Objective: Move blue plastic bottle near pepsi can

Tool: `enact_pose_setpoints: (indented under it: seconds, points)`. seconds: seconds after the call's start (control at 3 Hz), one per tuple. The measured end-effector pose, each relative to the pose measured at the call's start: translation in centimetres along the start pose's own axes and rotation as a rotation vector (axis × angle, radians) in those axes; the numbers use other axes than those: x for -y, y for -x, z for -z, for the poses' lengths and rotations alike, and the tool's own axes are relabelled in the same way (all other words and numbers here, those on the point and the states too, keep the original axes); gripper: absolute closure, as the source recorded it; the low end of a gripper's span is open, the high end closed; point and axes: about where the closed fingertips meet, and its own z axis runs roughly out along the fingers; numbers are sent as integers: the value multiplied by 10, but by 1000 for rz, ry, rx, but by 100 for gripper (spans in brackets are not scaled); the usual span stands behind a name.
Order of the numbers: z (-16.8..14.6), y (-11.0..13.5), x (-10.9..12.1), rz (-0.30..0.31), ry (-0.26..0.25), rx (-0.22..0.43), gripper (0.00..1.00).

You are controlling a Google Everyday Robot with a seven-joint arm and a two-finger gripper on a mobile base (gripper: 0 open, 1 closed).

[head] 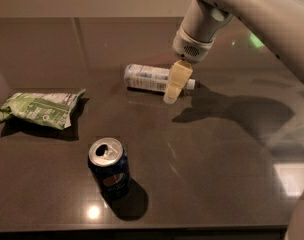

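At the far left of the frame, a little above mid-height, a green crinkled snack bag (pixel 39 110) lies flat on the dark glossy table (pixel 217 184), casting a shadow along its lower edge. To its right and lower, in the lower left-centre, the pepsi can (pixel 109 167) stands upright with its silver top showing an opened mouth and the round logo facing the camera; a small bright spot of reflected light sits on the table just below and left of it. Further right and higher, just above the middle of the frame, the blue plastic bottle (pixel 147 77) lies on its side, its length running left to right, with the white cap at the right end; it is well apart from the can. The gripper (pixel 171 96), cream-coloured and pointing down and slightly left, hangs in front of the bottle's cap end and overlaps it in this view; whether it touches the bottle cannot be told, but it is released, not clenched. The pale grey arm (pixel 252 14) comes down to it from the upper right corner. Its broad shadow spreads over the table at centre right.
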Motion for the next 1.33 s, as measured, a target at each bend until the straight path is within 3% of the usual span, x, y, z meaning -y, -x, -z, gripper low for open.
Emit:
enact_pose_setpoints:
  seconds: [0.33,0.67,1.33]
  points:
    - [-9,7,1,7,-6,8,0]
    - [-15,5,7,-3,-16,-5,16]
    - [-11,-7,15,-15,-26,-28,64]
